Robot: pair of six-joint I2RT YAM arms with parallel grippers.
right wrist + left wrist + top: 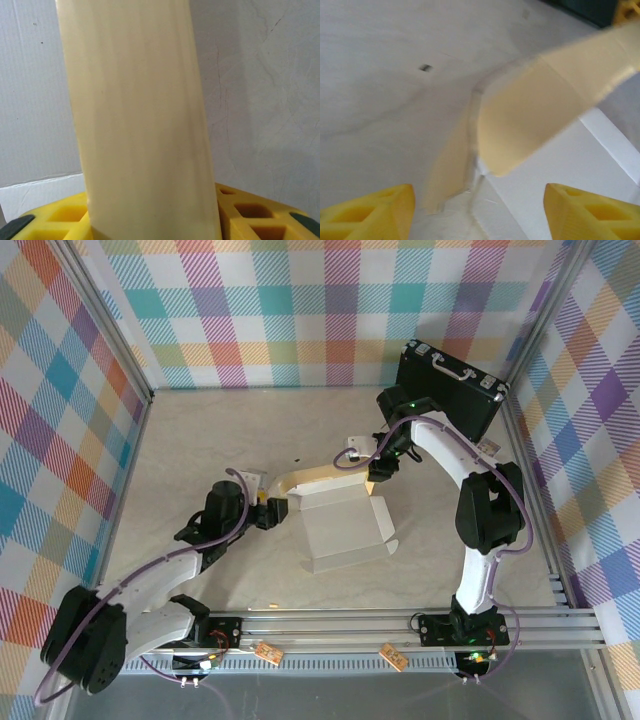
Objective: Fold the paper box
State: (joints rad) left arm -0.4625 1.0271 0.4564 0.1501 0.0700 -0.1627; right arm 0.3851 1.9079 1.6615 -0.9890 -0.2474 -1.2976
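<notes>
Top external: paper box sits mid tabletop, white side up, long axis approx L-R, tan flap raised at far edge. R tool clamps flap; L tool gapes by left end.

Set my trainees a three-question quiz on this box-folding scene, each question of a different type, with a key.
1. True or false: the main panel of the paper box lies white side up on the table.
2. Whose jaws hold the raised tan flap? A left arm; B right arm; C neither.
3. Fill in: the black ___ with a metal handle stands in the far right corner.

Key: 1 true; 2 B; 3 briefcase.
</notes>
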